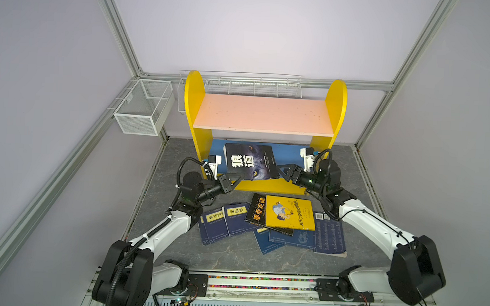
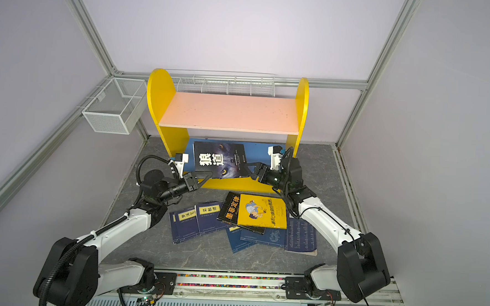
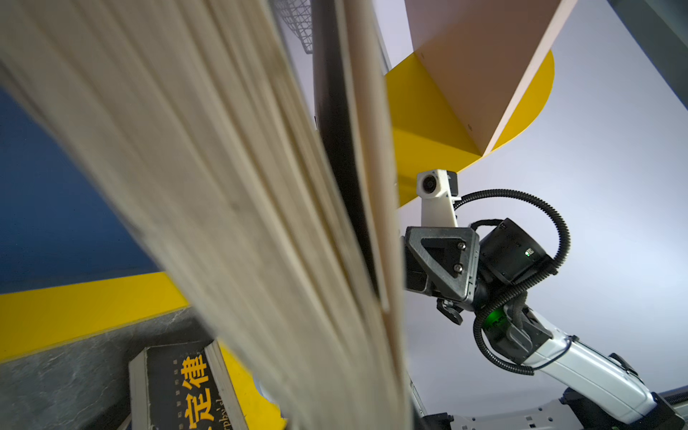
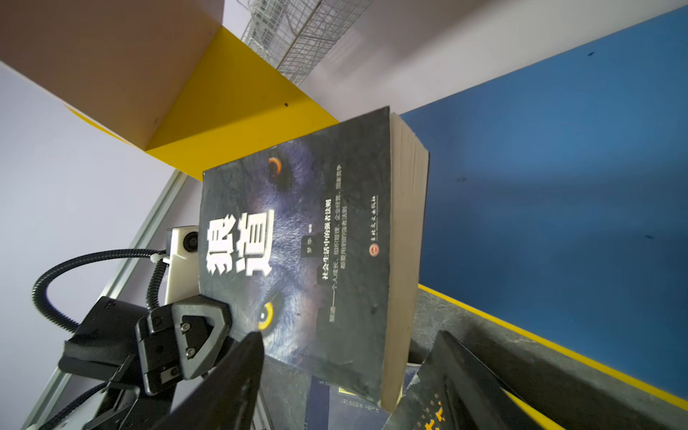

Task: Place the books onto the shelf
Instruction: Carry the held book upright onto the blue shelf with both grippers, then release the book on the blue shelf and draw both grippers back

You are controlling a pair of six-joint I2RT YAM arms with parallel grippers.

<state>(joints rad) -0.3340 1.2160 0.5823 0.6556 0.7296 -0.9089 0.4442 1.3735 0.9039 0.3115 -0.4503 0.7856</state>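
Black wolf-eyed paperback (image 1: 249,161) hangs at the yellow wooden shelf (image 1: 193,99), twelve o'clock — left gripper (image 1: 240,178) pinches its corner, right gripper (image 1: 281,171) gapes; the pile of navy, black and yellow paperbacks (image 1: 289,213) at six o'clock waits unshelved.

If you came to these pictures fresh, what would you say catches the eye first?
The yellow shelf with its pink board stands at the back centre. At its blue lower board the left tool grips a black wolf-eyed book, the right tool open beside it. In front, loose books lie heaped.
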